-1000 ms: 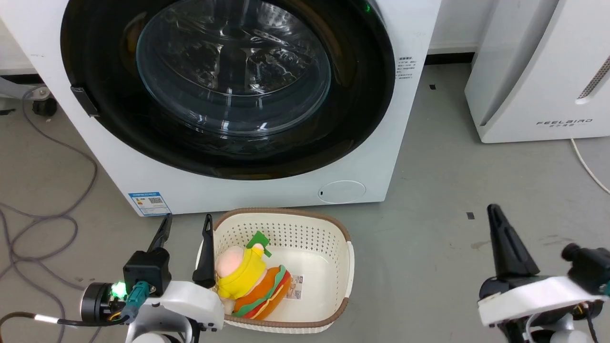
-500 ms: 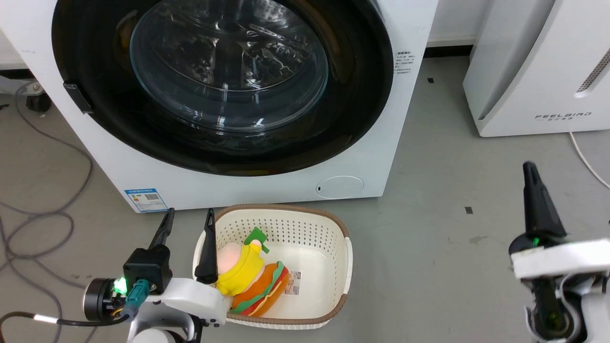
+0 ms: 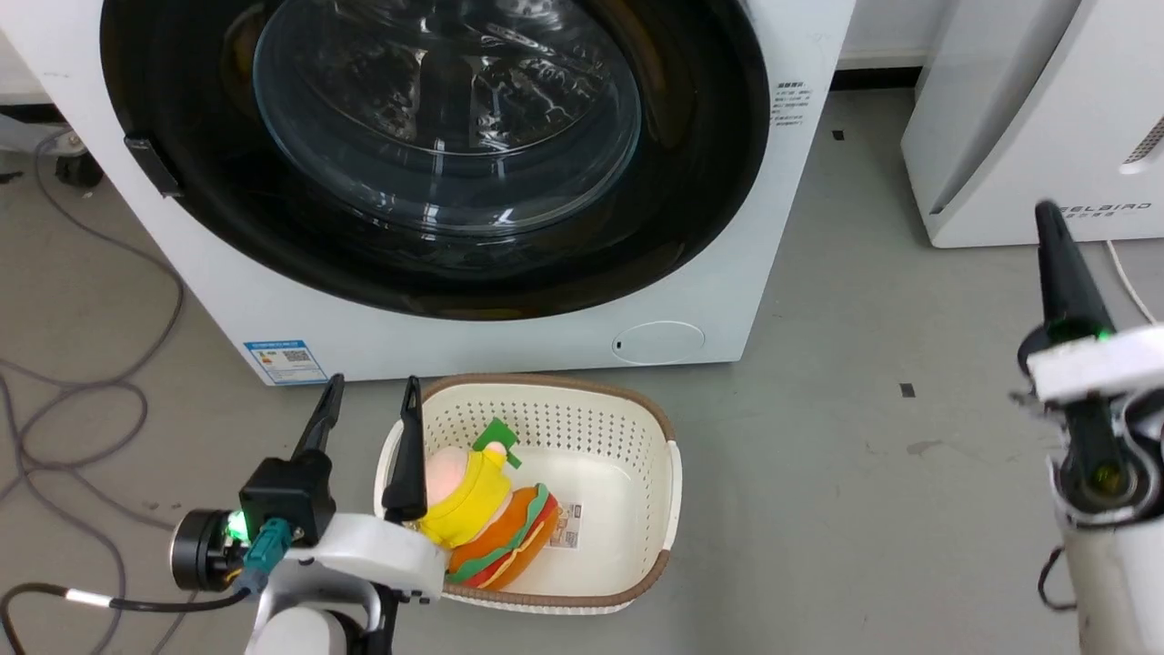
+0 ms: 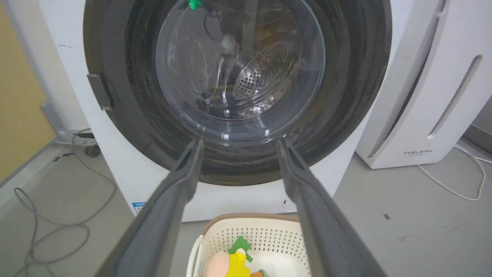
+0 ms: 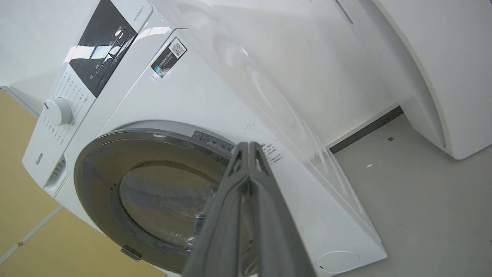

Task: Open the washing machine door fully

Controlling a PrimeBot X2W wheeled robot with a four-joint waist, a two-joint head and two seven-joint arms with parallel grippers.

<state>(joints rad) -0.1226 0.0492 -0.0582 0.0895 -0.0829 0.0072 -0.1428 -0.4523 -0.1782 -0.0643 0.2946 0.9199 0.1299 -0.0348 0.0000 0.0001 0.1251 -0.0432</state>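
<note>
The white washing machine [image 3: 509, 341] [image 4: 246, 198] [image 5: 184, 96] stands before me with its door [image 3: 709, 182] [image 4: 346, 96] [image 5: 92, 161] flush against the front, a glossy black ring around a bulging glass bowl. A small dark tab sits on the ring's left side. My left gripper [image 3: 371, 393] [image 4: 238, 144] hangs open low in front of the machine, beside the basket, with nothing between its fingers. At the right of the head view my right gripper [image 3: 1046, 214] [image 5: 249, 145] is raised off to the machine's right with its fingers pressed together, holding nothing.
A cream perforated basket [image 3: 637, 546] [image 4: 292, 234] with a yellow and orange plush toy [image 3: 482, 518] sits on the floor below the door. A white FEELBIRD appliance [image 3: 1028, 118] [image 4: 430, 84] stands at the right. Grey cables [image 3: 55, 428] loop on the floor at the left.
My right gripper has risen from low at the right to about the height of the door's lower half. The head camera has shifted slightly. The left gripper and the door have not moved.
</note>
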